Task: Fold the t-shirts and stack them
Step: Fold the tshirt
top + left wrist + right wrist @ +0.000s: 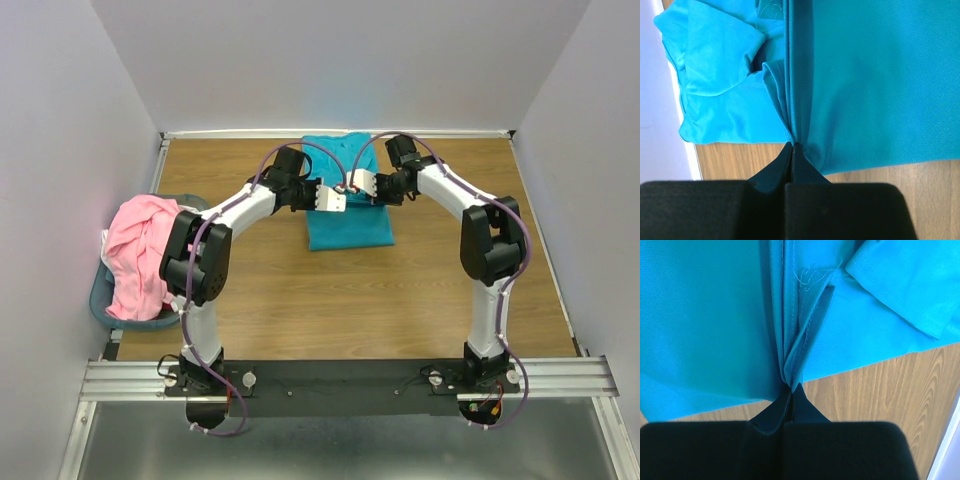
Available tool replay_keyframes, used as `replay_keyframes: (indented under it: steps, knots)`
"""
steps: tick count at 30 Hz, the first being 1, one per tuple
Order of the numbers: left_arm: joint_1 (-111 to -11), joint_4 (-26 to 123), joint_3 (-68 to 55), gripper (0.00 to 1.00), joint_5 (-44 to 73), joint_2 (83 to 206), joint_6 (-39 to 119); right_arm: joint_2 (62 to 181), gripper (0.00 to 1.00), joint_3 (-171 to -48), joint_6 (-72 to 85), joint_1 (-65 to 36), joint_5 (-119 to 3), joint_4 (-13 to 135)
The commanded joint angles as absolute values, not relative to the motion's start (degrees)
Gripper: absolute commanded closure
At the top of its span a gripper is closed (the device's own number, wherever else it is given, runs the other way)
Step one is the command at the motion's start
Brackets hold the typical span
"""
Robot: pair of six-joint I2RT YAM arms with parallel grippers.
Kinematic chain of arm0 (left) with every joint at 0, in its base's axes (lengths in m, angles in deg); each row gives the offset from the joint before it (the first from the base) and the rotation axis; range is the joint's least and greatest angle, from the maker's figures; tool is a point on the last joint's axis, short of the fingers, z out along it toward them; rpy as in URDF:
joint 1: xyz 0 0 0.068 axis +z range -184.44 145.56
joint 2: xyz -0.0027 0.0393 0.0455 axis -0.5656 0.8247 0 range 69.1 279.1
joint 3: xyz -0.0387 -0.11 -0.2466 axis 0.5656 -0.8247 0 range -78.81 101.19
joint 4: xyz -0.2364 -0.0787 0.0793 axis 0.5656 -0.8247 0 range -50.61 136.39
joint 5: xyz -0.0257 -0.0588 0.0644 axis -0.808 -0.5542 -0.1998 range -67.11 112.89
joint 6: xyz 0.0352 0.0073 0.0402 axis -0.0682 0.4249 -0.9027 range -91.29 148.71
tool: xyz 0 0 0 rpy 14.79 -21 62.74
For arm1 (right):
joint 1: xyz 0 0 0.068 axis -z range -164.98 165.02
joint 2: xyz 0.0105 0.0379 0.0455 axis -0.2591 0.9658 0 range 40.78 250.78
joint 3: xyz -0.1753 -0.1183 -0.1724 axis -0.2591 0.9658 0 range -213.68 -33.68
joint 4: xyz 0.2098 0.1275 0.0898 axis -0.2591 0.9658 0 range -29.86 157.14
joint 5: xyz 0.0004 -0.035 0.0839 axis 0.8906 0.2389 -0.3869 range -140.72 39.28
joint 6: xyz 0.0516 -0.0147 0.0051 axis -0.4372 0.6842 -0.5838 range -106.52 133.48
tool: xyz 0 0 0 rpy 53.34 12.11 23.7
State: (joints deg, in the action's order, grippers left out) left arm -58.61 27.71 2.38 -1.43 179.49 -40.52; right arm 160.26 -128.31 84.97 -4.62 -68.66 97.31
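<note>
The teal t-shirt (350,225), a plain, soft, short-sleeved cotton garment, lies at the far centre of the table, narrowed to a roughly rectangular panel that runs from near the back wall toward me. I read the left gripper (792,146) as pressed together on a raised ridge of this fabric; the cloth gathers into pleats right at its black fingertips. The right gripper (791,387) is likewise closed and pinching a bunched seam edge of the same shirt, with a loose sleeve lying flat just beside it. In the top view both wrists meet over the middle of the garment, almost touching. I judge that the teal t-shirt is part-way through folding: it is narrowed but not yet reduced to a compact square. The pink t-shirt (135,255), light, soft and crumpled, sits heaped in the blue-grey plastic basket (100,297) at the left edge of the table, well apart from the teal one. I judge that it is not yet unfolded, folded or stacked. Remaining work: complete the teal fold, retrieve and fold the pink t-shirt, then stack the pair. The work surface is a wood-grain table (420,300), bounded by plain pale walls (330,60), with an aluminium mounting rail (350,372) along the near edge.
</note>
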Motion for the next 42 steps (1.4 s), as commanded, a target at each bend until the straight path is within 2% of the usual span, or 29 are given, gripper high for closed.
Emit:
replay_keyframes:
  steps: [1, 9, 11, 14, 17, 18, 19, 20, 21, 23, 24, 26, 32, 36, 37, 42]
  knots:
    - [-57.7, 28.0, 4.2, 1.00, -2.4, 179.1, -41.7, 160.7, 1.00, -130.2, 85.6, -3.8, -69.8, 99.3]
    - [-56.9, 28.5, 8.4, 1.00, -2.3, 183.6, -42.0, 164.5, 0.99, -133.3, 85.2, -3.0, -69.5, 99.3]
    - [-56.9, 28.7, 9.3, 0.99, -2.4, 185.0, -41.5, 166.1, 0.93, -134.7, 84.8, -2.9, -69.4, 99.3]
    - [-56.7, 30.1, 10.4, 0.92, -1.1, 187.2, -40.8, 168.1, 0.78, -137.7, 83.6, -2.8, -69.0, 99.2]
    - [-56.2, 32.4, 11.7, 0.85, 0.3, 188.4, -39.7, 169.8, 0.57, -140.6, 80.9, -2.5, -69.0, 99.1]
    - [-55.7, 32.5, 12.5, 0.80, 0.2, 189.2, -38.5, 170.0, 0.45, -142.9, 79.9, -2.3, -68.9, 99.1]
    - [-55.6, 32.4, 14.2, 0.76, 0.4, 189.7, -37.6, 170.3, 0.42, -144.1, 78.7, -2.2, -68.9, 99.1]
    - [-55.3, 32.2, 15.0, 0.66, 0.5, 190.0, -36.0, 170.2, 0.37, -145.0, 76.3, -1.9, -69.2, 99.1]
    - [-55.0, 32.0, 16.4, 0.61, 0.7, 190.1, -35.5, 170.0, 0.19, -146.9, 75.2, -1.8, -69.4, 99.1]
    - [-54.2, 31.7, 16.9, 0.54, 1.0, 189.6, -34.5, 169.1, 0.10, -148.0, 72.4, -1.4, -70.1, 99.1]
    - [-54.0, 32.3, 16.9, 0.32, 1.2, 188.1, -34.0, 167.6, 0.10, -148.5, 71.6, -1.3, -70.3, 99.1]
    - [-53.3, 33.5, 16.0, 0.30, 1.2, 186.0, -31.4, 165.9, 0.10, -148.6, 69.1, -1.2, -70.5, 99.1]
    - [-52.4, 30.6, 11.4, 0.33, -3.5, 177.7, -23.7, 158.9, 0.13, -140.9, 63.0, -1.1, -74.7, 99.3]
    - [-52.5, 25.4, 8.6, 0.41, -8.7, 176.0, -13.9, 157.7, 0.24, -137.5, 54.5, -1.1, -78.1, 99.9]
    - [-52.5, 24.7, 8.5, 0.41, -11.5, 176.4, -11.7, 157.8, 0.29, -137.0, 52.4, -1.1, -79.4, 100.0]
    - [-52.4, 27.5, 6.0, 0.43, -23.8, 180.0, 8.8, 160.4, 0.38, -134.7, 38.0, -1.1, -88.2, 100.4]
